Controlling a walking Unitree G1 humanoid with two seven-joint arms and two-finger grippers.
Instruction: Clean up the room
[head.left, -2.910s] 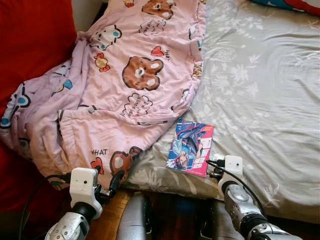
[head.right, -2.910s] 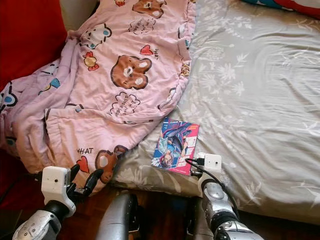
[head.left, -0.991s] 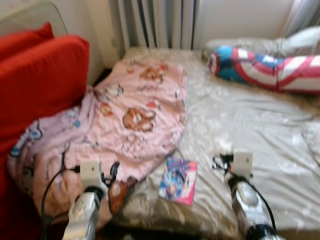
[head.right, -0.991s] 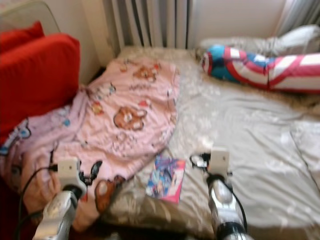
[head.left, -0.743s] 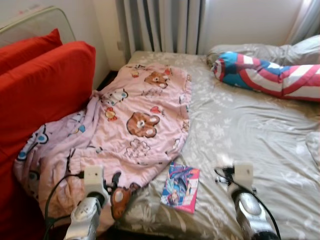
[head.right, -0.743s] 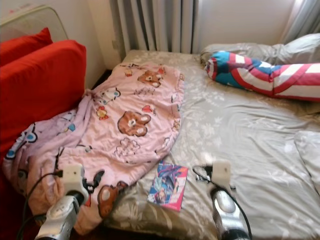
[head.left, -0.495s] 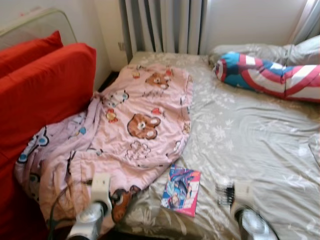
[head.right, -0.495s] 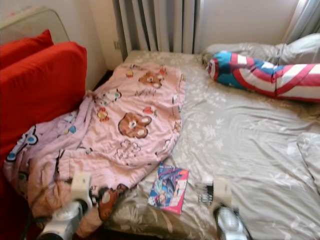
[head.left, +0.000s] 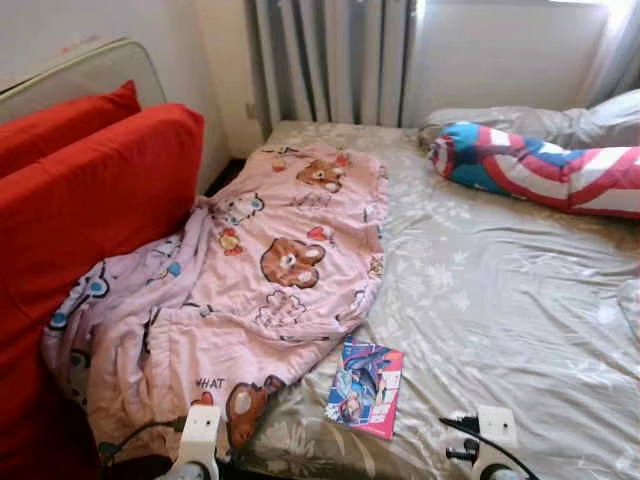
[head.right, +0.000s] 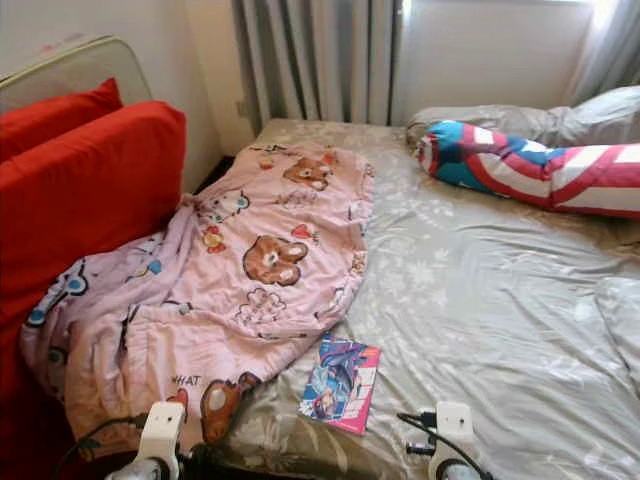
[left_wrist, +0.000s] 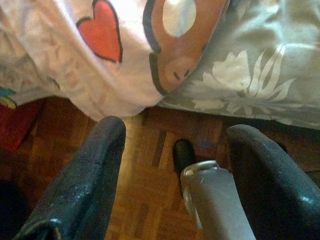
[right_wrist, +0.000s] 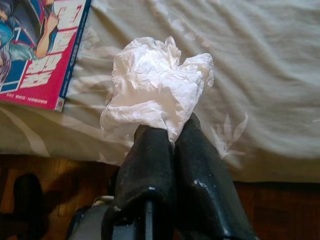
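right gripper (right_wrist: 172, 132) clamps crumpled tissue (right_wrist: 155, 90) | comic book (right_wrist: 37, 47) just beside, nearer right arm | left gripper (left_wrist: 175, 145) spread, empty

A crumpled white tissue (right_wrist: 156, 87), bunched into a loose ball, is pinched at its lower edge between the closed black fingers of the right gripper (right_wrist: 172, 134), just above the grey floral bedsheet (right_wrist: 260, 60).

Both wrists: white square camera box (head.right: 162, 424) with black cable (head.right: 417, 421); silver arm tube (left_wrist: 215, 200); long black scuffed fingers (right_wrist: 150, 165).
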